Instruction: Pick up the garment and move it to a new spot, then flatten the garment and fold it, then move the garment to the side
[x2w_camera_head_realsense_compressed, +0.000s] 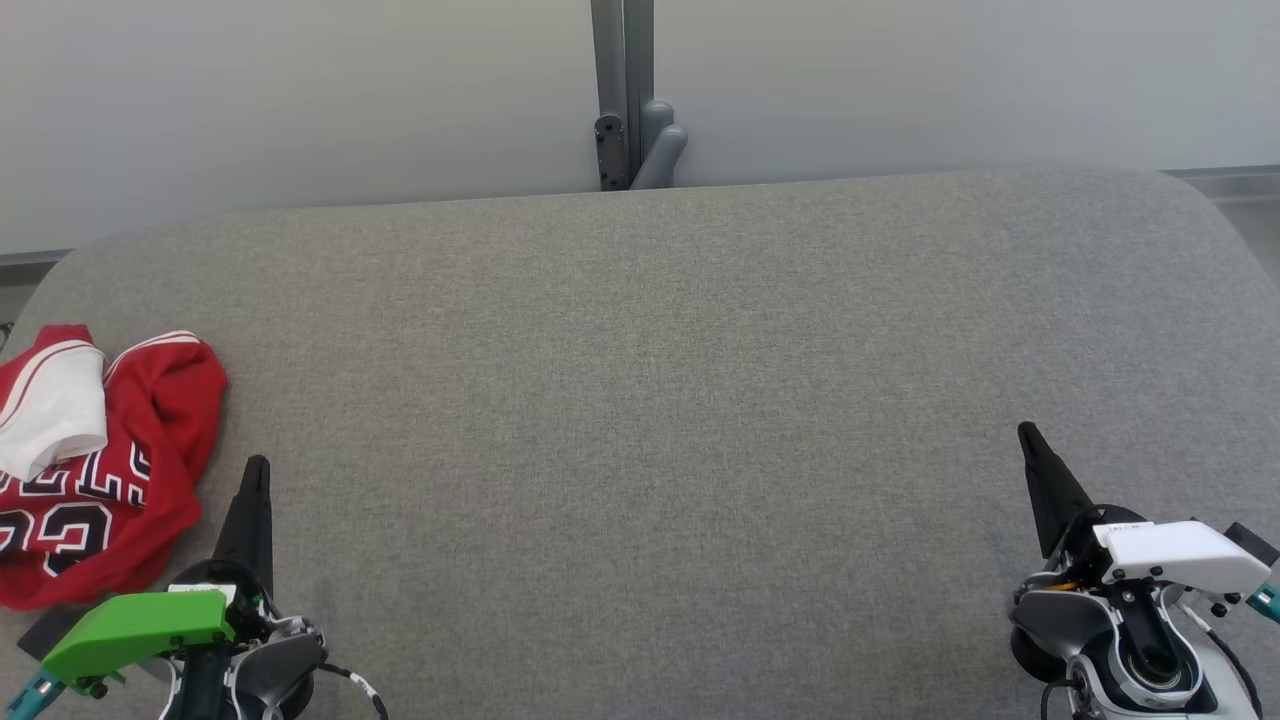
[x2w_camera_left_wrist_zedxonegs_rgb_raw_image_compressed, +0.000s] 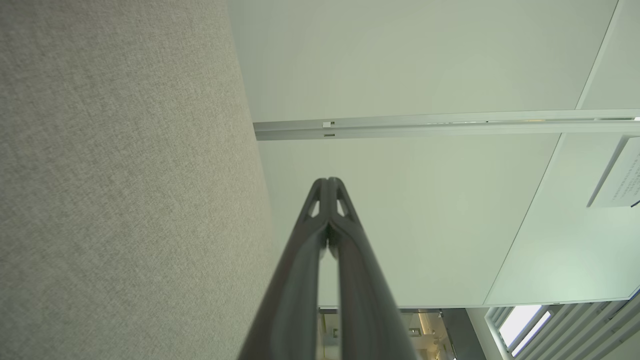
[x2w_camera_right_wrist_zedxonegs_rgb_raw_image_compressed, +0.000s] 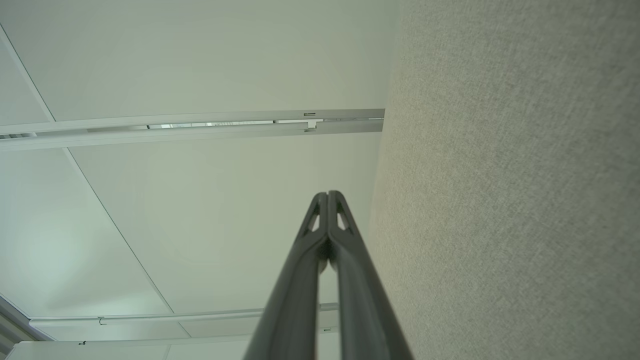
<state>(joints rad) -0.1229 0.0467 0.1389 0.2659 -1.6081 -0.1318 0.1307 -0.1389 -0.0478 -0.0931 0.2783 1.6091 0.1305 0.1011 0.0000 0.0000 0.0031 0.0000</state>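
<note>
Nothing done yet: crumpled red-and-white jersey garment (x2w_camera_head_realsense_compressed: 150, 430) lies ungrasped; my left gripper (x2w_camera_head_realsense_compressed: 257, 465) sits just beside it, right gripper (x2w_camera_head_realsense_compressed: 1027, 432) well apart (both pressed together, empty).

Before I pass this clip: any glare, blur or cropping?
Head view: even light, sharp, no glare; the red garment cropped at the left edge. Left wrist view: left gripper soft close to the lens, crisp at its shut tips. Right wrist view: right gripper likewise.

Garment (x2w_camera_head_realsense_compressed: 110, 470) — cut off by the head view's left edge, its lettering partly lost in folds; wall notice (x2w_camera_left_wrist_zedxonegs_rgb_raw_image_compressed: 619, 175) — clipped at the right edge, print unreadable.
</note>
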